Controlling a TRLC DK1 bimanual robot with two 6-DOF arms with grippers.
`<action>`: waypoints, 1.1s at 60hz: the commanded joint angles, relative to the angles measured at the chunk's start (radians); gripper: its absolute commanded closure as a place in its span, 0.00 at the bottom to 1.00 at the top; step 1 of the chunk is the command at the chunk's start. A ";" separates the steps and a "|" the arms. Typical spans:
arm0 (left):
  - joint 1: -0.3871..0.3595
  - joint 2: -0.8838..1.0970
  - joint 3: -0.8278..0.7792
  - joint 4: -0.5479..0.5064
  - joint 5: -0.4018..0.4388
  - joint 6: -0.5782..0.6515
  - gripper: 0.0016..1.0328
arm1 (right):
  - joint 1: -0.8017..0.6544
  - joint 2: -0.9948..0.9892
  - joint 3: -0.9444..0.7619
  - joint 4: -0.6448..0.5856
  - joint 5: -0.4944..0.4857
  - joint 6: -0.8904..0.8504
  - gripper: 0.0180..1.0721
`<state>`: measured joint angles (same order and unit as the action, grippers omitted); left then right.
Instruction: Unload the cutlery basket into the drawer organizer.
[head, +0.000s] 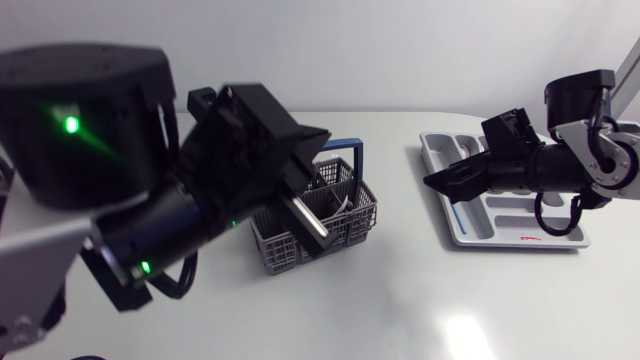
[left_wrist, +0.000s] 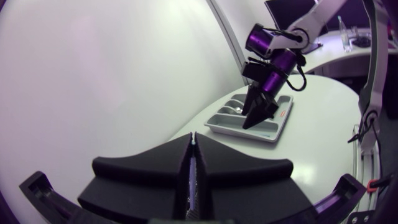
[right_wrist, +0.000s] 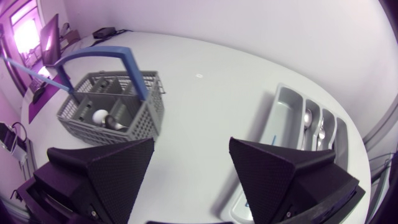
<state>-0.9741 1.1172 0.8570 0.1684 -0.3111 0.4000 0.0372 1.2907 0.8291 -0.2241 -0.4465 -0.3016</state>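
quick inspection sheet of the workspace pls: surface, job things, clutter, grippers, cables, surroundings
surface: white tabletop, bare between the two job items
job's things: grey plastic mesh cutlery basket with a blue handle, a spoon inside; light grey drawer organizer tray, spoons in its compartments
clutter: nothing seen
grippers: left gripper above the basket, shut on a thin silver cutlery piece; right gripper open, over the organizer
cables: black cable loops hanging under the right arm
surroundings: a monitor, a bright window and another desk with small items beyond the table
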 joint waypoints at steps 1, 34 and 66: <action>0.094 -0.005 0.106 -0.099 0.107 -0.182 0.97 | 0.036 -0.047 -0.031 -0.047 -0.040 -0.025 0.17; 0.492 0.219 0.307 -0.371 0.965 -0.599 0.97 | 0.423 -0.028 0.151 -0.199 -0.147 0.068 0.17; 0.534 0.277 0.320 -0.369 1.101 -0.653 0.97 | 0.549 0.068 0.174 -0.149 -0.136 0.137 0.91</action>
<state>-0.4477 1.3815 1.1522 -0.2047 0.7681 -0.2192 0.5800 1.3376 0.9894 -0.3817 -0.5797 -0.1856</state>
